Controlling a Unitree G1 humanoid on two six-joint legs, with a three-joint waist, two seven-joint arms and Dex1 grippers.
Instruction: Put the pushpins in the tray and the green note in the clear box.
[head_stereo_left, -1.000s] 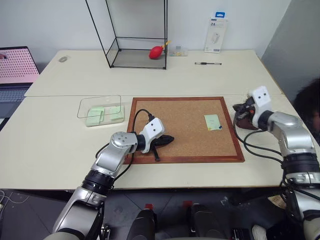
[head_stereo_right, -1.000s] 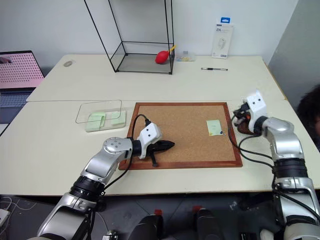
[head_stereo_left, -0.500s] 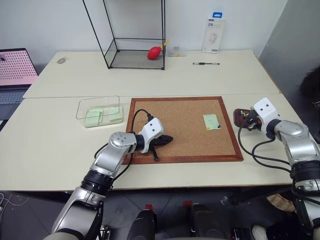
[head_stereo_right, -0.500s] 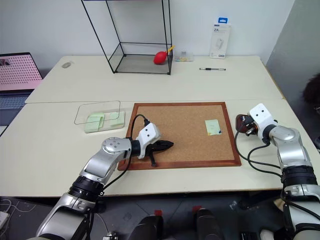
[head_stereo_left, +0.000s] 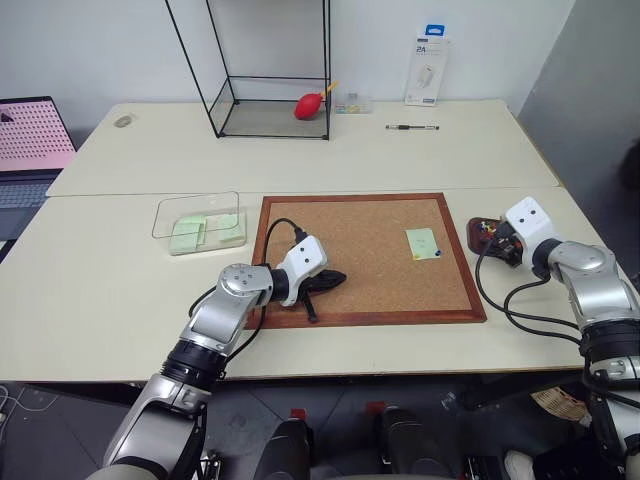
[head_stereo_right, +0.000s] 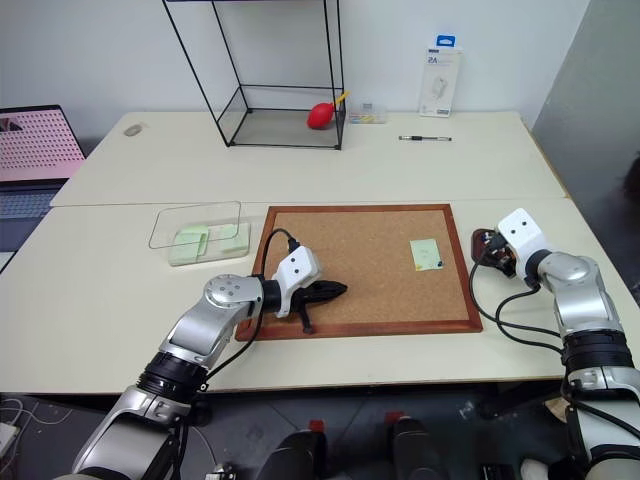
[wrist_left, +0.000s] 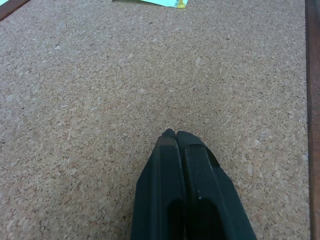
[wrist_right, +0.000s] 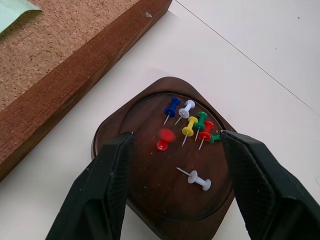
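Nearest, the left tool rests on the corkboard at about 7 o'clock of its surface, fingers pressed together. At 3 o'clock, just off the board's edge, the right tool hovers over the dark reddish-brown tray, fingers spread, holding nothing; several pushpins lie inside. A green note is pinned on the board's right part. Farther, at 10 o'clock, the clear box sits on the desk, holding pale green slips.
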